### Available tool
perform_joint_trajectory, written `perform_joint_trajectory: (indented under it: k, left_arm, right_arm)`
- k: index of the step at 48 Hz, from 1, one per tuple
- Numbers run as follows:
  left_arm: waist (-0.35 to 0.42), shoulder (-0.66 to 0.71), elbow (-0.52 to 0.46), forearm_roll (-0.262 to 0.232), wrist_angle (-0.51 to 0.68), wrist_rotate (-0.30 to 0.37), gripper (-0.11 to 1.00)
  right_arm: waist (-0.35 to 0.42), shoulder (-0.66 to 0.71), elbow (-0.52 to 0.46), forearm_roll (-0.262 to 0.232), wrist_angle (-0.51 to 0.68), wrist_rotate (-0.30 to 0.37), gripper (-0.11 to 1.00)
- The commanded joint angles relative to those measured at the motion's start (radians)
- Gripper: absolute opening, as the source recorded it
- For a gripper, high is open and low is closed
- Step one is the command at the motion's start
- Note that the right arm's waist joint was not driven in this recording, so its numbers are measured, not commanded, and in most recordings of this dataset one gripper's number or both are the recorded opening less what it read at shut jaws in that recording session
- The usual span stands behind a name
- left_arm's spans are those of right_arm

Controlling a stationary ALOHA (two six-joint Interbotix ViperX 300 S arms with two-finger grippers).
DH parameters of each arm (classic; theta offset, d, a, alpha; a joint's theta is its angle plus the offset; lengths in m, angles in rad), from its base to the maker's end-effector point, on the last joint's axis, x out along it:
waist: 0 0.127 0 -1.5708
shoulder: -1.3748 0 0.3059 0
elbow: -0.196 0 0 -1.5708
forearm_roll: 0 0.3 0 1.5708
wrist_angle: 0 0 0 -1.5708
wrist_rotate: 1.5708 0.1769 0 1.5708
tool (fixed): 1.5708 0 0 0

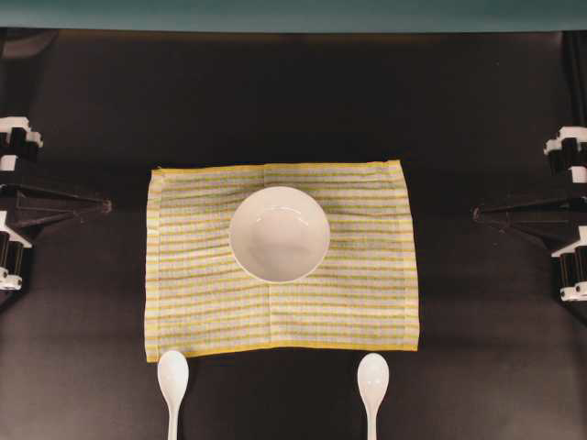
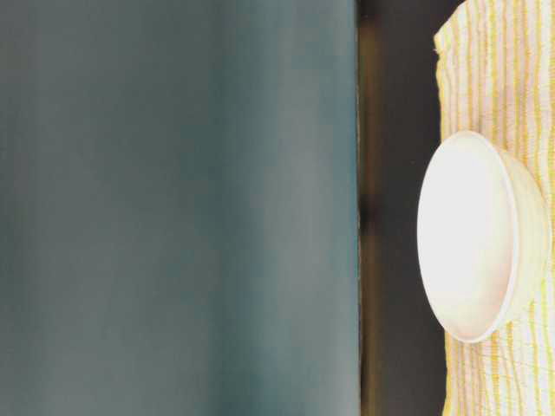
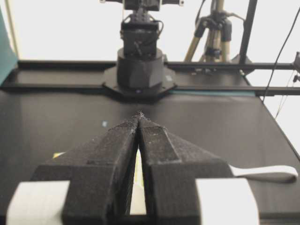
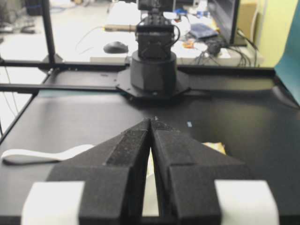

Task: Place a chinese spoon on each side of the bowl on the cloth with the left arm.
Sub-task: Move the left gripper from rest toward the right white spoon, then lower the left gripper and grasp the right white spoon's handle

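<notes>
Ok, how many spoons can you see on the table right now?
2. The left spoon lies below the cloth's lower left corner, the right spoon below its lower edge, right of centre. Their handles run out of frame.

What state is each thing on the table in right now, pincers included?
bowl: upright, empty, on the cloth
cloth: spread flat, slightly rumpled
left spoon: lying on the table, off the cloth
right spoon: lying on the table, off the cloth
left pincer: shut, empty
right pincer: shut, empty

Overhead view looks straight down on the desk (image 1: 83, 110); a low, close side view shares its bowl (image 1: 279, 234) and cloth (image 1: 275, 312). Wrist cameras face each other along closed fingers.
</notes>
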State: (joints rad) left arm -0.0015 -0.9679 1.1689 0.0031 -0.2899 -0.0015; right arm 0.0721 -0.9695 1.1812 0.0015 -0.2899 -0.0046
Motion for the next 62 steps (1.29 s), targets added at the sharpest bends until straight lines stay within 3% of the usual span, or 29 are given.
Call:
perform_joint_trajectory:
  k: [1, 4, 9, 19, 32, 38, 53, 57, 62]
  left_arm:
    - [-0.055, 0.052, -0.018, 0.038, -0.003, -0.054, 0.05]
    - [-0.081, 0.092, -0.032, 0.037, -0.006, -0.109, 0.04]
    - [-0.106, 0.173, -0.071, 0.038, -0.009, -0.222, 0.01]
    - [-0.114, 0.383, -0.149, 0.038, -0.014, -0.39, 0.01]
    - [-0.138, 0.73, -0.351, 0.038, -0.002, -0.577, 0.01]
    - [-0.156, 0.853, -0.453, 0.04, 0.005, -0.617, 0.01]
    - [-0.181, 1.065, -0.652, 0.038, 0.084, -0.624, 0.12]
    - [-0.179, 1.118, -0.683, 0.04, 0.084, -0.624, 0.2]
    - [-0.179, 1.192, -0.721, 0.04, 0.084, -0.624, 0.4]
  right_arm:
    - [0.0, 0.011, 0.0, 0.002, -0.005, 0.003, 0.03]
    - [0.0, 0.006, 0.012, 0.002, 0.006, -0.003, 0.08]
    - [0.0, 0.002, 0.012, 0.002, 0.051, -0.005, 0.01]
    - [0.0, -0.006, 0.012, 0.002, 0.166, -0.008, 0.0]
    - [0.0, -0.014, 0.015, 0.002, 0.241, -0.005, 0.0]
    - [0.0, -0.014, 0.02, 0.002, 0.245, -0.006, 0.0]
    - [0.0, -0.018, 0.031, 0.0, 0.249, -0.006, 0.0]
    - [0.0, -0.02, 0.04, 0.002, 0.25, -0.006, 0.0]
    - [0.0, -0.02, 0.044, 0.002, 0.249, -0.006, 0.0]
